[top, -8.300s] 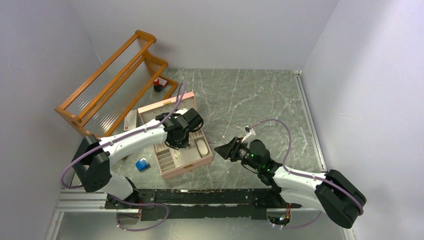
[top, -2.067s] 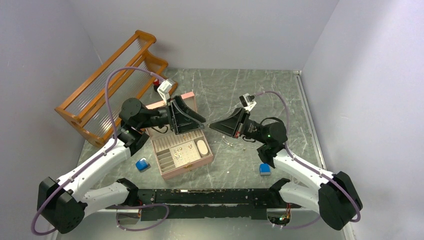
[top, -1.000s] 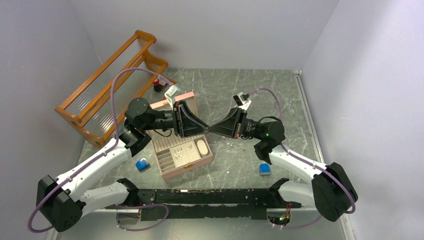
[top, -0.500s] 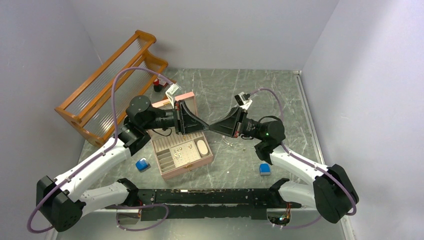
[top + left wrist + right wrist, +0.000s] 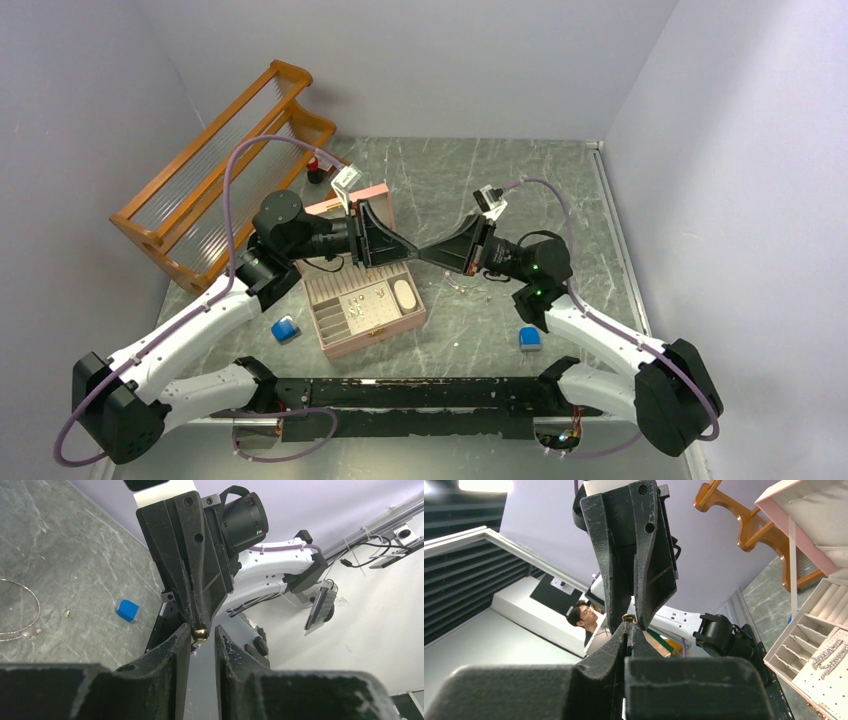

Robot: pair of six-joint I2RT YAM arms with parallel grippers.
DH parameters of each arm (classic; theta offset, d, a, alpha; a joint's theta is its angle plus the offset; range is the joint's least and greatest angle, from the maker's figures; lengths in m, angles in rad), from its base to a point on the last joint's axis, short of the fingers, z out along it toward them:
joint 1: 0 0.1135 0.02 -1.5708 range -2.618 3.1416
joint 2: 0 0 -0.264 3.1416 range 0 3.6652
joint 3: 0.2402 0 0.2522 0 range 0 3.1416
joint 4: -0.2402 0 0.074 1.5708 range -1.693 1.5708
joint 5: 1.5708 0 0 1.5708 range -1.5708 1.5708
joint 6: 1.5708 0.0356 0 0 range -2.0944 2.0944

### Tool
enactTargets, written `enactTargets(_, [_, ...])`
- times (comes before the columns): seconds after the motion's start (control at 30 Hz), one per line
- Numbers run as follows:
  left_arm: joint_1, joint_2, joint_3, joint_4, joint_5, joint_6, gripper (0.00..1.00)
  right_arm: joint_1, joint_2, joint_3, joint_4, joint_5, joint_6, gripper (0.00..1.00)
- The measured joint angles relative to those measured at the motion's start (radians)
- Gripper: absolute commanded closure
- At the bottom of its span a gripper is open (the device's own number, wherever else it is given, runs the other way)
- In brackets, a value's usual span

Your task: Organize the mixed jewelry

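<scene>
My two grippers meet tip to tip in the air above the table, right of the open pink box [image 5: 375, 337]. The right gripper [image 5: 424, 253] [image 5: 630, 625] is shut on a tiny gold piece [image 5: 629, 616] [image 5: 200, 634] at its very tip. The left gripper [image 5: 413, 250] [image 5: 202, 630] is open a little, its fingertips on either side of that piece with a gap on the right side. A thin gold wire hoop [image 5: 37, 605] and small loose pieces [image 5: 470, 285] lie on the table. More small pieces sit in the box tray [image 5: 362, 305].
An orange wooden rack [image 5: 220, 170] stands at the back left, with a small red and black object [image 5: 318, 170] beside it. One blue block [image 5: 285, 328] lies left of the box, another [image 5: 529, 338] near the right arm. The box lid [image 5: 814, 510] stands upright.
Eight seconds ago the left gripper hung over the box and the right was low over the table. Both have since risen and met tip to tip. Over the last second they barely move.
</scene>
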State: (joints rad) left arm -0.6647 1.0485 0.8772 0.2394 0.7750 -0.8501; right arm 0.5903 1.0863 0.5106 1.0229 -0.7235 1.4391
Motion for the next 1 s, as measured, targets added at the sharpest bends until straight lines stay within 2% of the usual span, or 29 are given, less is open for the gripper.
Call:
enactTargets(0.1, [0.000, -0.005, 0.000, 0.003, -0.014, -0.014, 0.70, 0.000, -0.013, 0.005, -0.029, 0.006, -0.015, 1.00])
enactTargets(0.3, [0.000, -0.013, 0.000, 0.007, -0.035, -0.029, 0.79, 0.000, -0.034, 0.017, -0.077, 0.013, -0.042, 1.00])
enactTargets(0.53, [0.000, -0.013, 0.000, 0.018, -0.035, -0.034, 0.74, 0.000, -0.037, 0.017, -0.098, 0.018, -0.050, 1.00])
enactTargets(0.67, [0.000, -0.013, 0.000, 0.017, -0.035, -0.029, 0.61, 0.000, -0.037, 0.017, -0.103, 0.021, -0.051, 1.00])
enactTargets(0.8, [0.000, -0.013, 0.000, 0.000, -0.038, -0.013, 0.54, 0.000, -0.037, 0.017, -0.105, 0.027, -0.050, 1.00])
enactTargets(1.0, [0.000, -0.013, 0.000, -0.010, -0.042, 0.010, 0.61, 0.000, -0.037, 0.017, -0.108, 0.033, -0.048, 1.00])
